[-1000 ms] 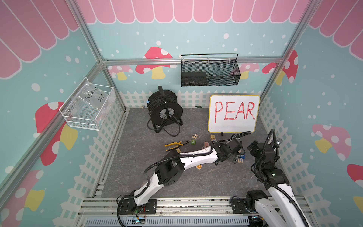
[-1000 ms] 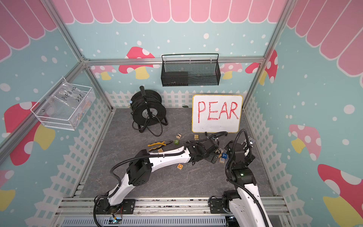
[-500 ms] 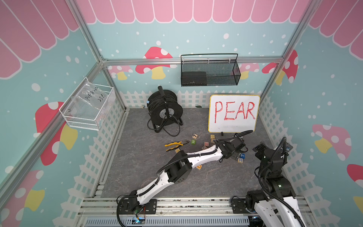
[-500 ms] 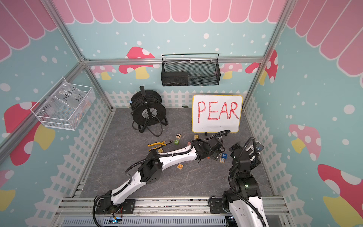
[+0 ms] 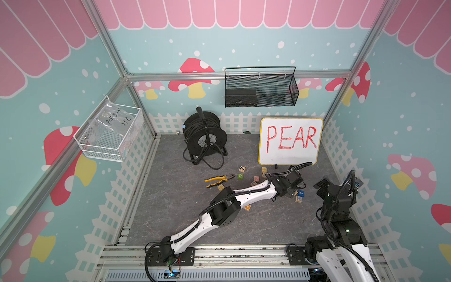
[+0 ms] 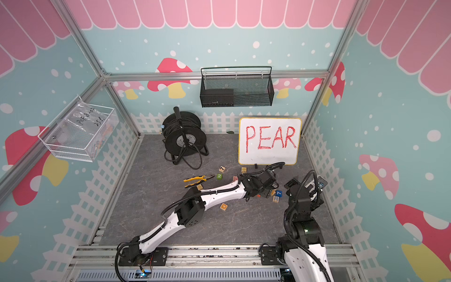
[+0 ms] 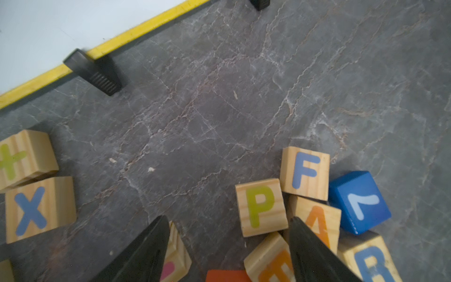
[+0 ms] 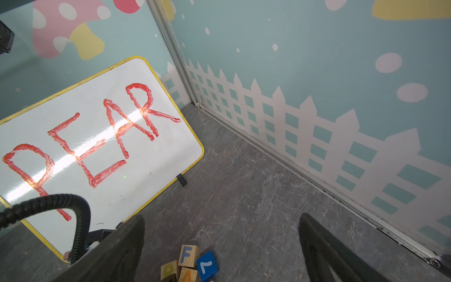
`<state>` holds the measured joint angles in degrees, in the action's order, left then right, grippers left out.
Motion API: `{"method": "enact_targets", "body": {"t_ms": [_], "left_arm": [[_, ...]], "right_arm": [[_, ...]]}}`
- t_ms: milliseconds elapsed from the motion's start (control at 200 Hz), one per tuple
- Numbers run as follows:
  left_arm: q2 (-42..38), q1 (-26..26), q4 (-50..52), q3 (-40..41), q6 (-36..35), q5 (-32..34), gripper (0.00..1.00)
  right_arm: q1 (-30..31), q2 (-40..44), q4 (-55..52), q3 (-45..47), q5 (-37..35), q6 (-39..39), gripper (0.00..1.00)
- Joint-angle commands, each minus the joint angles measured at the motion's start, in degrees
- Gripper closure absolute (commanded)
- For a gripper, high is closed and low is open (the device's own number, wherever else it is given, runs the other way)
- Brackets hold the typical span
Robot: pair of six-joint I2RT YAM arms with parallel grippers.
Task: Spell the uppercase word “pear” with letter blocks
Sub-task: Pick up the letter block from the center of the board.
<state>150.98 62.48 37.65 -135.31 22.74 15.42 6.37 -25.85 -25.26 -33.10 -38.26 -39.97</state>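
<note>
Several letter blocks lie bunched on the grey floor in front of the whiteboard. The left wrist view shows P (image 7: 261,207) in yellow-green, orange A (image 7: 322,219) and blue R (image 7: 373,265), with a blue F block (image 7: 305,173) touching them. My left gripper (image 7: 227,219) hangs open just over this bunch. A tilted block with a partly hidden orange letter (image 7: 269,262) lies against one of its fingers (image 7: 310,249), and a red cube (image 7: 227,276) sits between the jaws. Both top views show R (image 5: 298,199) (image 6: 275,199). My right gripper (image 8: 219,227) is open and empty, raised beside the bunch.
A blue 7 cube (image 7: 361,202) touches the bunch. X (image 7: 36,210) and plus-sign blocks (image 7: 22,158) lie near the whiteboard (image 5: 290,141) and its black foot (image 7: 95,73). Pliers (image 5: 217,180), a green 2 cube (image 5: 240,176) and a cable reel (image 5: 205,136) stand further left.
The right arm has drawn back to the right, away from the blocks. The left arm has stretched a little further over the bunch, and its jaws have narrowed somewhat.
</note>
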Motion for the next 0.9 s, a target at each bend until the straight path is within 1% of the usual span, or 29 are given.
{"method": "enact_targets", "body": {"t_ms": [0, 285, 460, 470, 495, 696, 771, 891], "left_arm": [[1.84, -0.27, -0.68, -1.89, 0.37, 1.03, 0.21], [4.80, -0.32, -1.09, -4.46, 0.21, 1.67, 0.25], [5.20, -0.24, -1.04, -4.31, -0.21, 2.51, 0.31], [5.20, -0.23, -1.01, -4.28, -0.23, 3.76, 0.31], [5.20, -0.15, -0.83, -4.20, -0.30, 4.51, 0.32], [5.03, 0.29, -0.30, -4.08, -1.68, 6.53, 0.38], [4.70, 0.42, -0.37, -4.22, -2.10, 6.64, 0.38], [3.46, 0.39, -0.76, -4.03, -2.57, 6.04, 0.33]], "right_arm": [[-0.28, -0.03, 0.28, 0.91, 0.08, -0.99, 0.00], [-0.22, 0.52, 0.54, 1.15, -0.06, -1.08, 0.01], [-0.22, 0.16, 0.88, 1.38, 0.18, -1.08, 0.01], [-0.24, 0.18, 0.90, 1.44, 0.20, -1.08, 0.01], [-0.29, 0.06, 0.93, 1.42, 0.16, -0.99, 0.01], [-0.26, 0.18, 1.37, 1.60, 0.17, -0.99, 0.00], [-0.23, 0.04, 1.51, 1.73, 0.28, -0.90, 0.01], [-0.27, -0.03, 1.55, 1.72, 0.31, -0.82, 0.01]]}}
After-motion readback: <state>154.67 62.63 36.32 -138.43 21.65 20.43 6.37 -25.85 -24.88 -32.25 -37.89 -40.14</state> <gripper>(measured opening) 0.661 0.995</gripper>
